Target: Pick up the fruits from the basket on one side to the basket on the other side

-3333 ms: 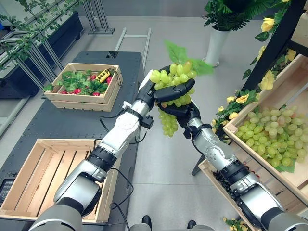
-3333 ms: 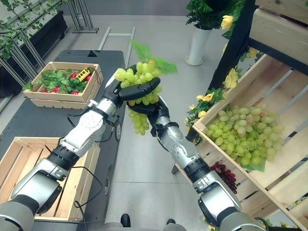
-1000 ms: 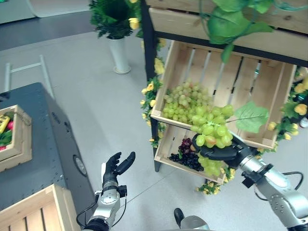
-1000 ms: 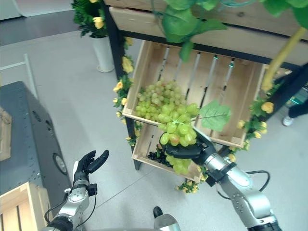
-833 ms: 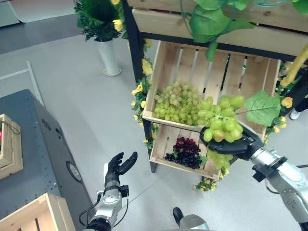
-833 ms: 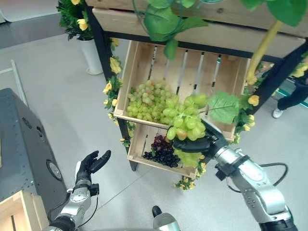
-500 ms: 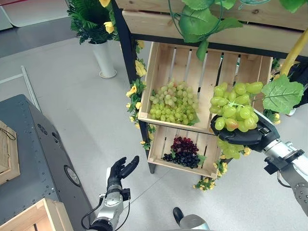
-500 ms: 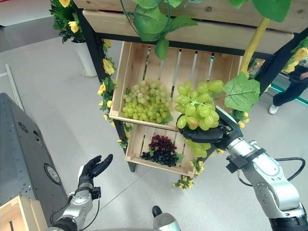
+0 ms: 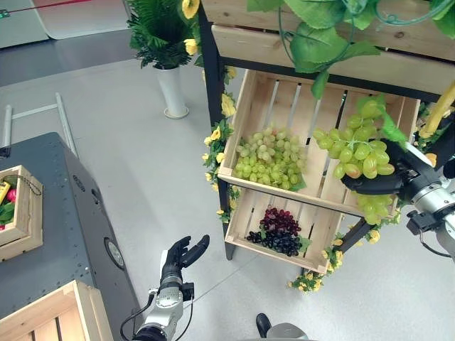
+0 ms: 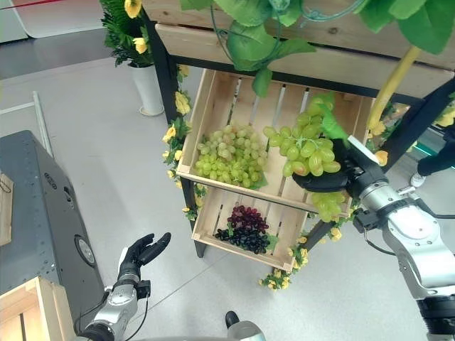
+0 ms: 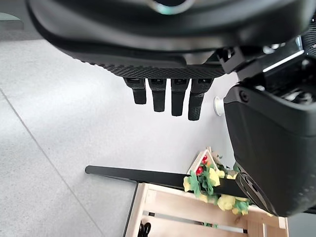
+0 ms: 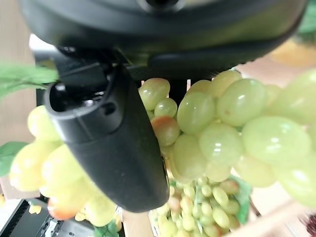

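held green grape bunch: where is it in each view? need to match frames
Left eye: grape bunch at right, in the right hand, over the upper crate.
Right eye: right of centre, same crate.
Left wrist: not in it.
Right wrist: close up, past the thumb.
Shared landmark: grape pile in the upper crate.

The scene is evenly and brightly lit by soft, diffuse light from above. Only faint, short shadows are cast on the pale grey floor [image 9: 142, 163] beneath the wooden slatted crate shelf [image 9: 245, 181]. No strong glare is seen. The head views are rendered crisp. In the right wrist view the bunch of green grapes [image 12: 232, 128] and the dark right robot hand [image 12: 113, 143] are blurred by closeness.
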`<state>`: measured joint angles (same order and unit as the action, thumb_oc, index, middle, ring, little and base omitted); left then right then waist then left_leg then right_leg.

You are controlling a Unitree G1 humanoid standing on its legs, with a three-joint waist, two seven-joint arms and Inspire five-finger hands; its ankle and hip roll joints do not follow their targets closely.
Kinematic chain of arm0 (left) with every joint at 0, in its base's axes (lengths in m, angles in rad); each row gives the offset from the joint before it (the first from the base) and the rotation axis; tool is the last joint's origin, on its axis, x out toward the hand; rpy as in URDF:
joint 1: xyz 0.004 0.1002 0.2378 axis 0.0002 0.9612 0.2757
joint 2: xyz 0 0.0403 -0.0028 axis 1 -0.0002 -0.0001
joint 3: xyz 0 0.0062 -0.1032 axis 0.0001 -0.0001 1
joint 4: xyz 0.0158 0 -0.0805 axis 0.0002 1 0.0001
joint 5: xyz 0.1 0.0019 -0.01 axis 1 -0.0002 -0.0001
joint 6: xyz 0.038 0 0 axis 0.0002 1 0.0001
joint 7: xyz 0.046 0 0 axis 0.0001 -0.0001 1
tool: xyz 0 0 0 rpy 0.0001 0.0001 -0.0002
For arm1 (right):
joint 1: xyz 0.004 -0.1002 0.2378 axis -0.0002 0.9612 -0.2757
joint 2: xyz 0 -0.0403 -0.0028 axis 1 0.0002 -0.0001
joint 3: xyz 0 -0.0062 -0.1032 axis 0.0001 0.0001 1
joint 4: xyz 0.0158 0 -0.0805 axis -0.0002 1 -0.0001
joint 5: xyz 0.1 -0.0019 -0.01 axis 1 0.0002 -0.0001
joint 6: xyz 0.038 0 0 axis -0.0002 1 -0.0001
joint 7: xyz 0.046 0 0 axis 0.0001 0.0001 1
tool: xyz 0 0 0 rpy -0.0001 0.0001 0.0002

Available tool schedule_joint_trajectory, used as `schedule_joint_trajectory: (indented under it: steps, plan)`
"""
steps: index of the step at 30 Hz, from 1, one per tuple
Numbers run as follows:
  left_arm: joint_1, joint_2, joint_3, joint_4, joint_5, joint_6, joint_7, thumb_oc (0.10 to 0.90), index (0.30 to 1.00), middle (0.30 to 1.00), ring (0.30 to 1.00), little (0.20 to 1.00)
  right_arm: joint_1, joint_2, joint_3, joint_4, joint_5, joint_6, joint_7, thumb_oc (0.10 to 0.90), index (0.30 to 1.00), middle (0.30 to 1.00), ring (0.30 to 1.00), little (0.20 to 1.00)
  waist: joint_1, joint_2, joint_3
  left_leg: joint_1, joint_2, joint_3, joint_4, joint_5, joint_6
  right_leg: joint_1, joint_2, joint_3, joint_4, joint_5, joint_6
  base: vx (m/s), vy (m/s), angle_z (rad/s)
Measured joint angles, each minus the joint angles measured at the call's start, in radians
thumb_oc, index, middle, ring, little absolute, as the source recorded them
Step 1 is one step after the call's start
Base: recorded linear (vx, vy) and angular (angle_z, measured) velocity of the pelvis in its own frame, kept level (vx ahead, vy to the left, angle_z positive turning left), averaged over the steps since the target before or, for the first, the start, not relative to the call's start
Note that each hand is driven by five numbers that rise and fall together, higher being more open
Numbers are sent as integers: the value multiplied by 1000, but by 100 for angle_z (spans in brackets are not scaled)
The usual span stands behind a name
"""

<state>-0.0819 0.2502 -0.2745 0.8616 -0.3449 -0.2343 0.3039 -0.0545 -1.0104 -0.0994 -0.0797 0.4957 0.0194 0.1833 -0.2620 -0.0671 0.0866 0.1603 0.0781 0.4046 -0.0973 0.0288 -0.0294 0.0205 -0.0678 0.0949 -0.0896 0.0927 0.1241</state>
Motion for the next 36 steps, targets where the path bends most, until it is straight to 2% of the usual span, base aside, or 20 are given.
schedule_joint_trajectory:
  steps: [3,12,20,23,25,29,35,36]
  plan:
    - [7,1,-3,0,8,0,-6,800,900,900,900,900,-3,-41,1,37,-60,-24,-32,400,300,300,300,300,16,-1,0,-4,0,-23,0,4,-2,3,-1,-22,0,-3,-3,-25,-48,18]
    - [11,4,-3,0,30,0,-22,800,900,900,900,900,-69,-66,9,145,-155,-35,-53,400,300,300,300,300,57,-2,0,-14,0,-46,0,7,-3,5,-1,-49,0,-3,-13,2,-12,7]
    - [11,10,-4,-1,38,0,-36,800,900,900,900,900,-145,-66,131,332,-257,-36,-74,400,300,300,300,300,81,-3,1,-16,0,-54,0,7,-3,6,-2,-56,-1,-3,-14,4,-1,1]
    - [10,14,-6,-6,39,0,-37,800,900,900,900,900,-173,-66,164,381,-258,-38,-83,400,300,300,300,300,85,-2,1,-16,0,-55,0,7,-3,7,-3,-57,-3,-3,-14,0,0,0]
    - [6,24,-19,-6,38,3,-38,800,900,900,900,900,-254,-66,238,478,-277,-58,-85,400,300,300,300,300,88,-2,1,-15,2,-57,0,5,0,9,-4,-66,-3,-4,-14,27,1,7]
    - [3,26,-35,-20,38,2,-42,800,900,900,900,900,-309,-66,266,601,-298,-45,-96,400,300,300,300,300,118,0,2,-21,-1,-72,0,9,2,10,-6,-79,-3,-5,-14,16,0,9]
    - [3,38,-35,-20,37,3,-46,800,900,900,900,900,-385,-60,303,702,-301,-26,-96,400,300,300,300,300,130,3,3,-18,-1,-77,0,11,-1,18,-7,-85,-4,-6,-15,9,2,2]
    - [3,37,-35,-20,37,3,-48,800,900,900,900,900,-396,-58,310,721,-303,-25,-96,493,439,439,439,439,133,4,4,-17,-1,-80,0,10,0,21,-8,-87,-4,-7,-15,11,2,5]
